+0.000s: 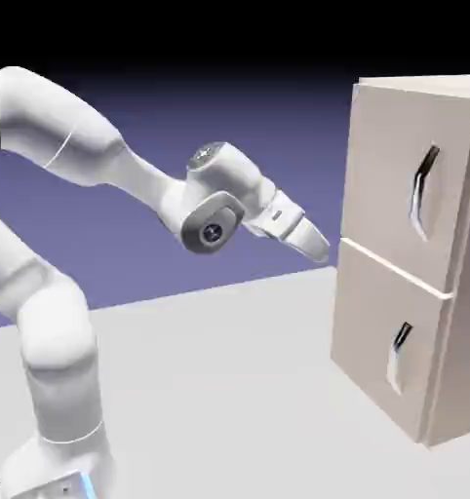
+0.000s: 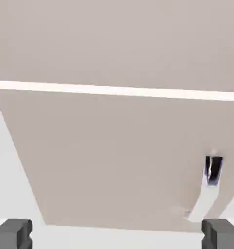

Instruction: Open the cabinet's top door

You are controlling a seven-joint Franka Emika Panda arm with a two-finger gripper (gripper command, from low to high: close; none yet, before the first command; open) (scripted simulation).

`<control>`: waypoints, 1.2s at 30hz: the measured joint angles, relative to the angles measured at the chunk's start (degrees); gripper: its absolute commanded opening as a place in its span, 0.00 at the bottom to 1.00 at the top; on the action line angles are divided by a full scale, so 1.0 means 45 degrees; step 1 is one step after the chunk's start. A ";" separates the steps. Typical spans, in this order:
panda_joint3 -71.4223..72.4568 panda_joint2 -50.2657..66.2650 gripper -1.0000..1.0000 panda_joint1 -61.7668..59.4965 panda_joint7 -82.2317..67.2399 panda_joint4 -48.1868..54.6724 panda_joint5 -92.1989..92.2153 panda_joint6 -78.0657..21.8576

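"Claw (image 2: pixel 117 234) first: what is it doing?"

"It's spread wide with nothing between its tips, in front of the cabinet (image 1: pixel 461 351) and apart from it, pointing at the front and tilted downward. I'd say it's open so it can take a handle, and held off so it has room to line up."

"And the top door (image 1: pixel 380 185)?"

"Shut, on the cabinet's upper front, ahead of the claw. Its handle (image 1: pixel 420 195) is higher than the tips, toward the cabinet's edge at the exterior view's right."

"Why is the handle placed there?"

"Probably to give a pull leverage, with the hinge at the opposite edge."

"Does the hand view show it?"

"No, only the lower door's handle (image 2: pixel 207 197) shows there. The claw probably needs to rise and shift across the cabinet's front before closing in."
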 measured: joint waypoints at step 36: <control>-0.8259 -0.2868 0.50 0.7575 -0.7545 0.4000 -1.9934 -0.0901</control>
